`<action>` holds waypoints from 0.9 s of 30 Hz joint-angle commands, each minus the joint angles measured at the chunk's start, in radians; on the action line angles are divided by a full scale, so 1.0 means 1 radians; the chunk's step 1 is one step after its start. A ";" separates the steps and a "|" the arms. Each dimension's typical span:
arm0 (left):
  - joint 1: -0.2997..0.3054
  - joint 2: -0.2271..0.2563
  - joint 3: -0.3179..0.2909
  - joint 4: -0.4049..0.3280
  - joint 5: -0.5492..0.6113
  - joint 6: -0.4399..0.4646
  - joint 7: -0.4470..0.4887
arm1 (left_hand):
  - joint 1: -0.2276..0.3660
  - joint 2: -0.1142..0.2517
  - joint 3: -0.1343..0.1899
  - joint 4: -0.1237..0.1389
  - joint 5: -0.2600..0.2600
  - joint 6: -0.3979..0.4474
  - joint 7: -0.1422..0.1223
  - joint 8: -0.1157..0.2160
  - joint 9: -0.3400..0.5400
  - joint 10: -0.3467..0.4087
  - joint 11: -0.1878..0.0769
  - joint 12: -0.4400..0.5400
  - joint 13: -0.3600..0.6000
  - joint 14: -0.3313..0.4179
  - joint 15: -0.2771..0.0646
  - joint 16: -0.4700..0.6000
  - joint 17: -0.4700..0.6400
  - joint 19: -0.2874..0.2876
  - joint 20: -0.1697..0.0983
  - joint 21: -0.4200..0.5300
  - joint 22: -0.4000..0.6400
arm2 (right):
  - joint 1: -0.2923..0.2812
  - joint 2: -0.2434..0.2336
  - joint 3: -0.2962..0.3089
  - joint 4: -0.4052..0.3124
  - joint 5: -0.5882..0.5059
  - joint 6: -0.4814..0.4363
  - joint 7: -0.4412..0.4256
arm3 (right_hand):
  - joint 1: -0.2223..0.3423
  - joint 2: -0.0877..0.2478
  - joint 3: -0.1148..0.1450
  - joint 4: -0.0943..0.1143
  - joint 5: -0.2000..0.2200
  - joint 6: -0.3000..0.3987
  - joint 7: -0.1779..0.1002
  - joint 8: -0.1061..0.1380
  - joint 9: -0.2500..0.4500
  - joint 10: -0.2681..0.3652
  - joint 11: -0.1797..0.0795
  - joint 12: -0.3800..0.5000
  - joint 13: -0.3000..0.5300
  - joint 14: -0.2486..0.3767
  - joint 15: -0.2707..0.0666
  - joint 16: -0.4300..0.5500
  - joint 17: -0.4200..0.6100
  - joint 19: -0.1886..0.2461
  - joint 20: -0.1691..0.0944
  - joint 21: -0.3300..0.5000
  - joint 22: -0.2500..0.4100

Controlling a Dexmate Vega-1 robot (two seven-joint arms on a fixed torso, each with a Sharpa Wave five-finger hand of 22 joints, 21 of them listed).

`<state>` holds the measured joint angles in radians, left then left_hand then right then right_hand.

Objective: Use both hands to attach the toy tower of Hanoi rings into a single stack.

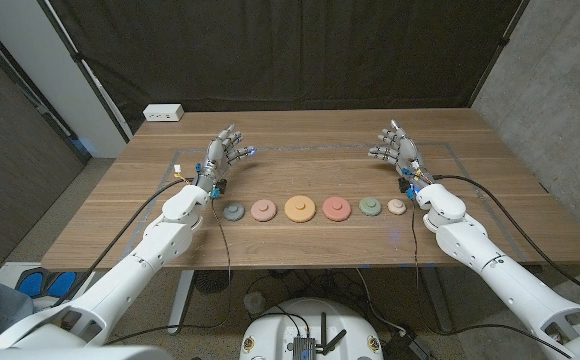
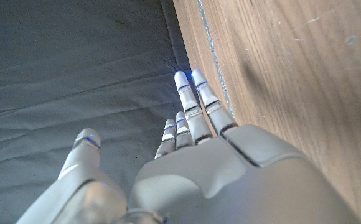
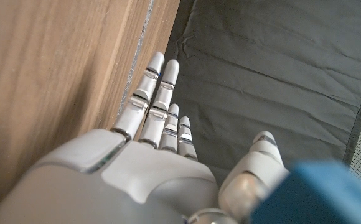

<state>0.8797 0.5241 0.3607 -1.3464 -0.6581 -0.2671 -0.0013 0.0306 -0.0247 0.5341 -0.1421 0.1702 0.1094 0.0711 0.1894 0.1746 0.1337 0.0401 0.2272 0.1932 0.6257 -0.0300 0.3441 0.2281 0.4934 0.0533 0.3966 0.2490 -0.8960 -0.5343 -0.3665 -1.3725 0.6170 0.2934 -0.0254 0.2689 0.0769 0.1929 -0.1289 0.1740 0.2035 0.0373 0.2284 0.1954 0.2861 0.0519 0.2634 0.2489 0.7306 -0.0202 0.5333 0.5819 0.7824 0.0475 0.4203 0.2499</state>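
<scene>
Six rings laid out in one row across the near-middle of the tabletop (image 1: 300, 165), none stacked. From the robot's left to right: grey ring (image 1: 234, 212), pink ring (image 1: 263, 210), orange ring (image 1: 300, 208), red ring (image 1: 336, 208), green ring (image 1: 370, 207), small pale pink ring (image 1: 397, 207). Each sits apart from its neighbour, flat on the wood. Orange looks the widest; the two end rings the smallest.

Left hand (image 1: 223, 155) is released, grasping nothing, fingers spread and pointing toward the far edge of the tabletop. It's beyond the row on the left side, nearest the grey ring but clear of it. Left wrist view shows the same hand (image 2: 230, 180) with fingers extended, blue lights at the tips, wood on one side and dark cloth behind.

Right hand (image 1: 398, 148) mirrors it: released, nothing held, fingers splayed, beyond the row's right end, clear of the small pale pink ring. Right wrist view: hand (image 3: 124, 174) with fingers straight, close together.

White power strip (image 1: 163, 113) sits at the far left corner. Black curtain (image 1: 290, 50) behind.
</scene>
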 commanded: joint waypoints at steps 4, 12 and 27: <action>-0.002 -0.020 0.000 0.024 -0.005 -0.021 0.003 | 0.012 0.014 0.013 -0.005 0.003 0.040 -0.054 0.015 0.004 -0.002 -0.054 -0.001 0.005 0.047 -0.005 0.021 0.018 0.038 -0.008 0.033 0.021 | 0.010 0.013 -0.001 0.019 0.001 0.006 -0.004 | -0.006 -0.003 -0.005 -0.003 0.002 0.071 0.003 0.025 0.011 0.041 0.003 0.022 0.013 0.064 -0.026 0.049 0.056 0.047 -0.018 0.055 0.037; -0.008 -0.027 0.001 0.029 -0.007 -0.014 0.009 | 0.036 0.026 0.014 -0.017 0.002 0.059 -0.055 0.013 0.005 -0.006 -0.061 -0.008 0.007 0.129 -0.023 0.079 0.049 0.097 -0.022 0.074 0.044 | 0.014 0.015 -0.004 0.025 -0.024 0.008 -0.033 | -0.015 -0.007 -0.008 -0.001 0.003 0.069 0.001 0.018 0.016 0.062 0.008 0.024 0.024 0.179 -0.090 0.131 0.124 0.139 -0.076 0.139 0.089; -0.001 -0.039 0.000 0.020 0.010 -0.014 0.062 | 0.106 0.031 0.004 -0.033 0.002 0.085 -0.061 0.005 0.007 -0.010 -0.080 -0.020 0.014 0.230 -0.080 0.244 0.176 0.295 -0.085 0.204 0.118 | 0.005 0.015 -0.001 0.014 -0.046 0.005 -0.079 | 0.095 -0.018 0.057 -0.037 0.004 0.065 -0.016 -0.003 0.018 0.129 -0.007 0.004 0.029 0.372 -0.201 0.370 0.397 0.388 -0.261 0.367 0.245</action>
<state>0.8731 0.4927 0.3606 -1.3211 -0.6614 -0.2832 0.0256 0.1207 0.0066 0.5405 -0.1719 0.1702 0.1826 0.0086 0.1970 0.1795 0.1196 -0.0326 0.2070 0.2026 0.8429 -0.1048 0.5658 0.3844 0.7607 -0.0238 0.5832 0.3563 -0.8864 -0.5211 -0.3685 -1.3518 0.5859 0.2973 -0.0758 0.3352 0.0609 0.2377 -0.1666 0.1740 0.2678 0.0316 0.2321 0.2110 0.3991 0.0430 0.2705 0.2720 1.0838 -0.1894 0.8616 0.9219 1.1386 -0.1940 0.7643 0.4797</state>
